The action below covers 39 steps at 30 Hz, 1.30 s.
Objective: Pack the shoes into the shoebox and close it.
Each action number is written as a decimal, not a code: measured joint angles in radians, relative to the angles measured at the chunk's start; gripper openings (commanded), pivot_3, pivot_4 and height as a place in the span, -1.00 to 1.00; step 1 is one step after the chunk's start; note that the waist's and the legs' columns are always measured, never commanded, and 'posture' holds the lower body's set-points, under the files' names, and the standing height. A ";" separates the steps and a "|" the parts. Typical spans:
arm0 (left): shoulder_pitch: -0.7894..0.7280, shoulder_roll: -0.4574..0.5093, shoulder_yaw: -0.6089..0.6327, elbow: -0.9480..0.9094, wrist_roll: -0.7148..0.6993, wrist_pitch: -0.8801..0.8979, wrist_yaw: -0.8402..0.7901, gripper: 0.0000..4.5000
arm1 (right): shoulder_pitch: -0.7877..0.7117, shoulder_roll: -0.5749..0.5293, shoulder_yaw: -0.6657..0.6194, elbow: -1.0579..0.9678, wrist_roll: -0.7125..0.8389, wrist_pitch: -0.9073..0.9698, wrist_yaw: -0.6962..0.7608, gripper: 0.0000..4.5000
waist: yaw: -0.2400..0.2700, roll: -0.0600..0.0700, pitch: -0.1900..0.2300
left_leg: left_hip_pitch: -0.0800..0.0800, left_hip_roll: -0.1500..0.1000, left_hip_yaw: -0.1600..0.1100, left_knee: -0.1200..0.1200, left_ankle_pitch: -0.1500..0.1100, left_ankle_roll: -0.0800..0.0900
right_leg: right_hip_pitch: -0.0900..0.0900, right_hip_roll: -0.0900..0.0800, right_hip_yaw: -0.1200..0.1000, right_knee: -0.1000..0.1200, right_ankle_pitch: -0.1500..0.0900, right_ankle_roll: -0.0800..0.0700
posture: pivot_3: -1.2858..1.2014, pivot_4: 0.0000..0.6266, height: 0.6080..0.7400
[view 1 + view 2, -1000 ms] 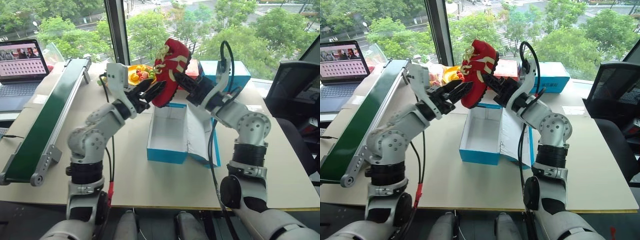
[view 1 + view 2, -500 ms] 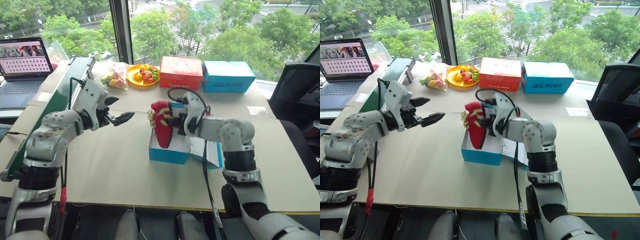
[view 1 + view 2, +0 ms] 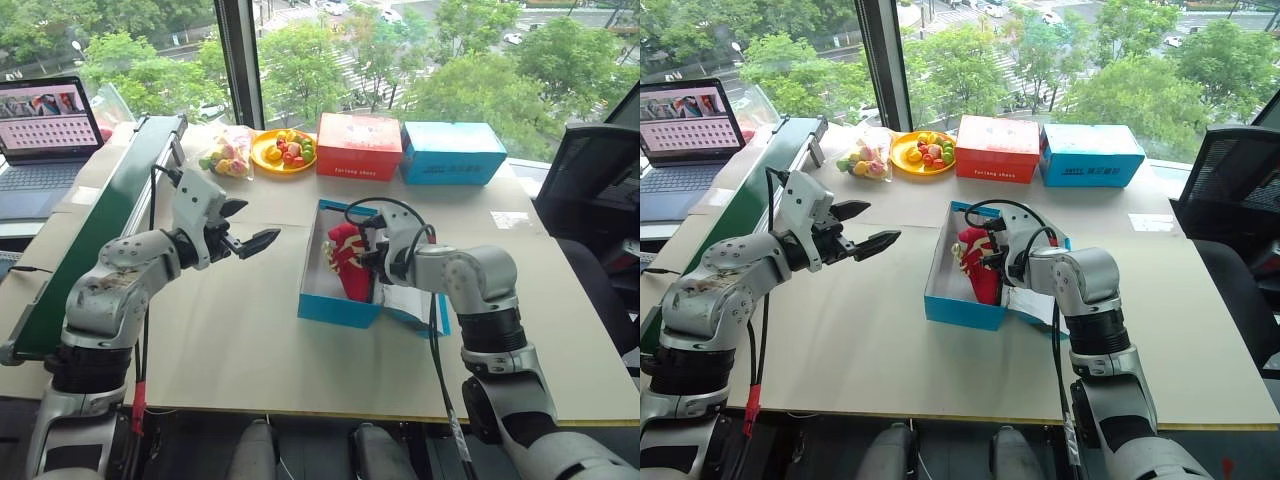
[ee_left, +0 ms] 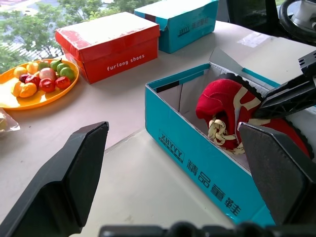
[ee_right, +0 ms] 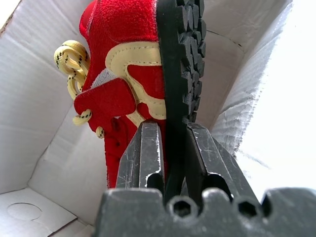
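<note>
One red shoe with cream laces lies on its side inside the open light blue shoebox; the box's white walls surround it. My right gripper reaches down into the box, and its two fingers stand on either side of the shoe's black sole edge, pinching it. The lid hangs open on the box's right side. My left gripper hovers to the left of the box, above the table, open and holding nothing. A second shoe is not in view.
At the back stand a red box and another blue box, with an orange plate of fruit and a bag beside them. A green conveyor and a laptop are at the left. A black chair is at the right.
My right gripper has come down from high above the table and brought the shoe into the box. My left gripper has drawn away from the shoe to the left.
</note>
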 measured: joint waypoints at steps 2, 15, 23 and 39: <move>0.000 0.000 0.000 -0.002 0.000 0.009 0.002 1.00 | 0.000 0.002 0.012 0.000 -0.024 -0.019 0.001 0.89 | -0.001 0.000 0.000 | 0.000 0.000 0.000 0.000 0.000 0.000 | 0.000 0.000 0.000 0.000 0.000 0.000 | 0.03 -0.52 1.00; 0.014 0.001 0.057 0.031 0.065 0.028 0.121 1.00 | -0.035 -0.009 0.124 -0.083 -0.130 -0.342 0.200 0.99 | -0.004 0.000 0.000 | 0.000 0.000 0.000 0.000 0.000 0.000 | 0.000 0.000 0.000 0.000 0.000 0.000 | 0.03 -0.52 1.00; 0.120 -0.014 0.228 0.155 0.192 -0.043 0.339 1.00 | -0.003 -0.037 0.047 -0.170 0.093 -0.519 0.617 0.99 | -0.003 0.000 0.000 | 0.000 0.001 0.000 0.000 0.000 0.000 | 0.000 0.000 0.000 0.000 0.000 0.000 | 0.03 -0.52 1.00; 0.180 -0.046 0.392 0.434 0.198 -0.316 0.363 1.00 | 0.063 -0.028 0.124 0.062 -0.109 -0.845 0.717 0.99 | 0.000 -0.001 0.000 | 0.002 0.001 0.000 0.000 0.000 -0.001 | 0.000 0.000 -0.001 0.000 0.001 -0.001 | 0.03 -0.52 1.00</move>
